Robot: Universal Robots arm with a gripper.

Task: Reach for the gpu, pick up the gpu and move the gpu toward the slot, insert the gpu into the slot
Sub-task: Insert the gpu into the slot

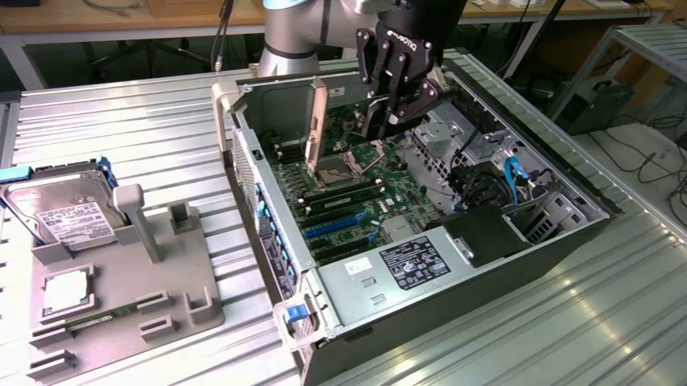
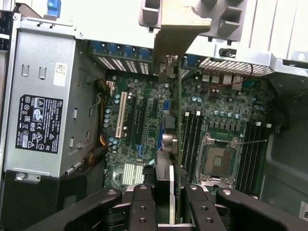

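Exterior view: the claw [image 1: 378, 122] grips the gpu [image 1: 318, 129] by its top edge, card held edge-on above the motherboard [image 1: 343, 201]. Its long axis runs toward the case's [image 1: 558, 225] rear wall, silver bracket leading.

A silver-grey cylindrical arm segment with a pale blue ring [image 1: 290, 32] carries the black hand [image 1: 395, 96], white lettering above its jointed, screw-studded fingers [image 2: 142, 209].

Hand [image 1: 393, 103] grips gpu [image 1: 376, 121] (edge-on); above motherboard [image 1: 355, 193]

Ribbed metal table [image 1: 161, 121]; computer case [image 1: 558, 241]; grey fixture tray [image 1: 118, 322].
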